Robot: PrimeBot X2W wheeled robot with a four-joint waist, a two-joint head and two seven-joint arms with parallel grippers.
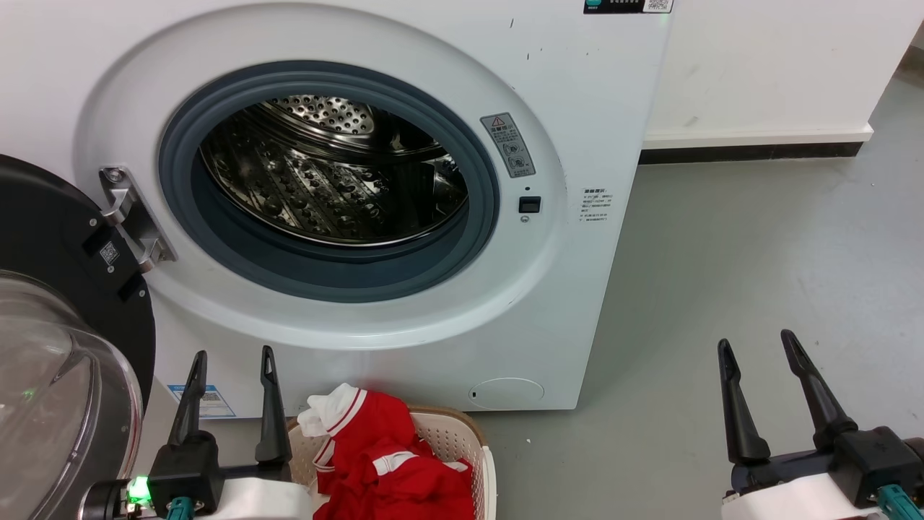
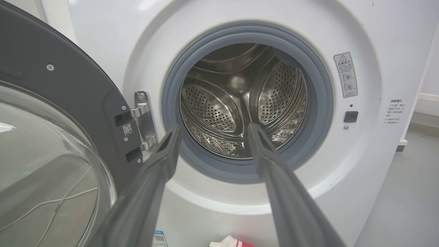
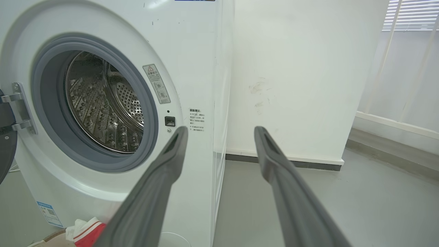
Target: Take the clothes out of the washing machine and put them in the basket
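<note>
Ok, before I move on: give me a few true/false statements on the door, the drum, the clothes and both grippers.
1. The washing machine has its door shut. False: the door stands open.
2. The drum shows no clothes inside. True.
3. The red clothes lie in the basket. True.
4. The left gripper holds a garment. False: it is open and empty.
5. The right gripper is open. True.

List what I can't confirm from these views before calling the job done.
Drum front floor: hidden behind the grey door seal in head view.
Basket: cut by head view's bottom edge; how many clothes it holds is unclear.
Warning label print: too small, every view.
</note>
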